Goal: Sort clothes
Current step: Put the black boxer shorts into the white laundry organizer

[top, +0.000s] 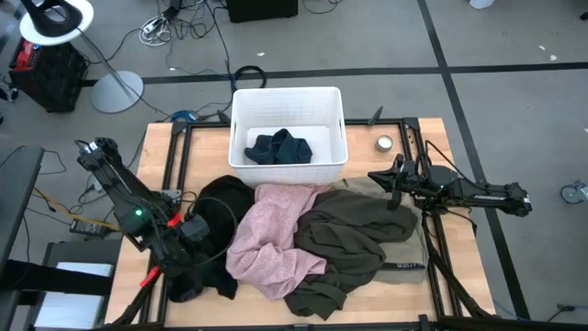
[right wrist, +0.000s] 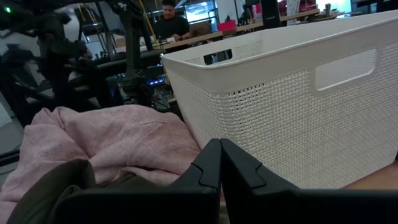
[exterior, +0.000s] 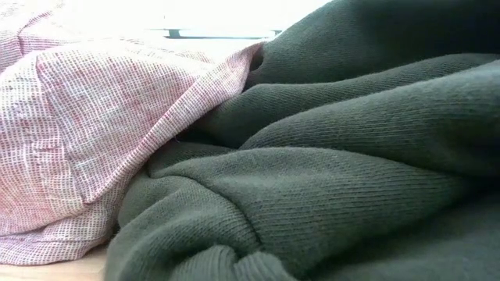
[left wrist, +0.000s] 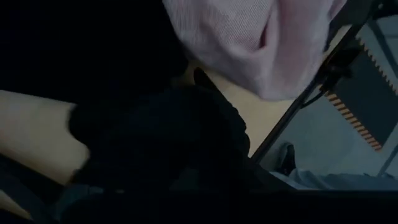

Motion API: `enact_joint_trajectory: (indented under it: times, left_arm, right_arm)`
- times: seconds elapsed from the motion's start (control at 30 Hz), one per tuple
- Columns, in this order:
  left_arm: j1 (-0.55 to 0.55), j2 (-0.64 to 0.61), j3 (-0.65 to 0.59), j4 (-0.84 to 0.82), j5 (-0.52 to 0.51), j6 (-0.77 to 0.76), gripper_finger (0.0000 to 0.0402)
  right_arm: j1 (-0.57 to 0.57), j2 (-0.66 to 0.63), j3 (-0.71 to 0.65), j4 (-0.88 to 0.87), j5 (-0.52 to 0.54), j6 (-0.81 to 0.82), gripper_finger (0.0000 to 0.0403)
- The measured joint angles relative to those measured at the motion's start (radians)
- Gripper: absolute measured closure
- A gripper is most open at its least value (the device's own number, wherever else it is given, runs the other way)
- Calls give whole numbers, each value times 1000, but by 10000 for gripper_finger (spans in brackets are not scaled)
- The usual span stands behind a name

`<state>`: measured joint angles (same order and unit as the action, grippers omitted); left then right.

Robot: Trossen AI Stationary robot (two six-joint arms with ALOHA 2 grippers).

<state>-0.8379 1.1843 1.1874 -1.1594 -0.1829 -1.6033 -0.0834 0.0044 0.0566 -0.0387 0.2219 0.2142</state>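
Observation:
The black garment point(top: 216, 207) lies at the table's left, with my left gripper point(top: 195, 230) raised and shut on it; black cloth point(left wrist: 161, 143) hides the fingers in the left wrist view. The pale pink garment point(top: 276, 239) point(exterior: 78, 117) lies in the middle. It overlaps the olive-brown garment point(top: 354, 239) point(exterior: 351, 172) to its right. A grey-beige piece point(top: 415, 257) shows under the olive one's right edge. The dark teal-blue garment point(top: 278, 147) lies inside the white bin point(top: 287, 92). My right gripper point(top: 375, 175) point(right wrist: 221, 162) hovers shut and level at the right, beside the bin. My left gripper is shut on a bunch of the black garment near its near left part point(left wrist: 186, 118). It comes slanting down from above. The cloth itself hides the fingers and the place of contact. The bunch is gathered up at the gripper and the rest of the garment lies on the table.
The white bin point(right wrist: 298, 81) stands at the table's far middle. A small round metal thing point(top: 384, 142) lies to its right. Black frame rails point(top: 179, 156) run along the table's sides. A person point(right wrist: 169, 18) sits in the room beyond.

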Motion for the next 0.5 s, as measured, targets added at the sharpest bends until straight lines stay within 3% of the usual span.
enact_joint_trajectory:
  times: [0.3,0.5]
  left_arm:
    - [8,-1,214,-243,-136,4,400]
    - [88,-1,314,-306,-165,100,400]
  right_arm:
    - [0,0,0,0,0,0,396]
    - [0,0,0,0,0,0,396]
